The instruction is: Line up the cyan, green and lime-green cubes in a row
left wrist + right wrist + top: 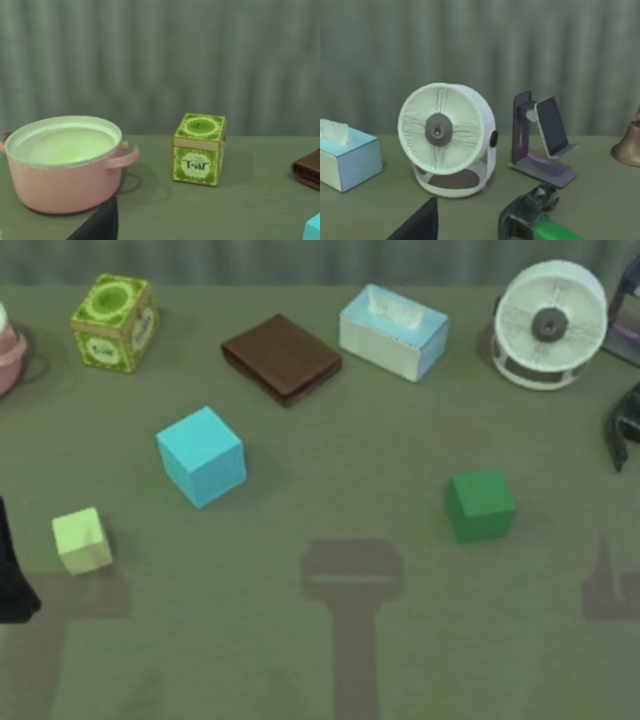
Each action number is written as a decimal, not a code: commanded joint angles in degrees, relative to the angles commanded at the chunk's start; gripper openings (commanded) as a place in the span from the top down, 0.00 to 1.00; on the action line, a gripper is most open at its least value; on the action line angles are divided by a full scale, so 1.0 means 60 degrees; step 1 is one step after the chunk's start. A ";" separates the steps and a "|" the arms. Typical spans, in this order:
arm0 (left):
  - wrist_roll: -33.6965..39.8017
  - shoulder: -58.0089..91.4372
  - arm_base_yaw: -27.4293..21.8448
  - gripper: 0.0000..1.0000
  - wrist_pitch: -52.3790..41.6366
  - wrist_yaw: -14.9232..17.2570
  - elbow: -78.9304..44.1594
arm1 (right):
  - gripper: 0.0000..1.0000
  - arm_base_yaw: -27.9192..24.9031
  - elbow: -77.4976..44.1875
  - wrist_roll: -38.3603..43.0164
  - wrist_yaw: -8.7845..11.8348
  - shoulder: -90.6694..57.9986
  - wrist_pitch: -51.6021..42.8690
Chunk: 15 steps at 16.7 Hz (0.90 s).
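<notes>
Cyan cube, dk green cube, lime cube; pink pot.

I read the cyan cube, green cube and lime cube as plain matte, the wallet as leather-like, the bell as glossy metal.
</notes>
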<state>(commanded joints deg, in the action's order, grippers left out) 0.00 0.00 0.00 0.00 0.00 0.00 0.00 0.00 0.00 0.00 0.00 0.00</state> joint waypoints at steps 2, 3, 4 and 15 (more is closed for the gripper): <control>-0.0001 0.0002 0.0000 0.00 -0.0001 0.0000 -0.0002 | 0.00 0.0000 0.0000 0.0000 0.0000 0.0000 0.0000; -0.0080 0.0098 -0.0013 0.00 -0.0068 0.0005 -0.0099 | 0.00 0.0000 0.0000 0.0000 0.0000 0.0000 0.0000; -0.0238 0.0297 -0.0035 0.00 -0.0205 0.0013 -0.0296 | 0.00 0.0000 0.0000 0.0000 0.0000 0.0000 0.0000; -0.5204 0.8721 -0.0462 0.00 -0.4823 -0.0023 -0.6276 | 0.00 0.0000 0.0000 0.0000 0.0000 0.0000 0.0000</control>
<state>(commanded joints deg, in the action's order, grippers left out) -31.23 52.33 -2.77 -28.94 -0.14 -37.66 0.00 0.00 0.00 0.00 0.00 0.00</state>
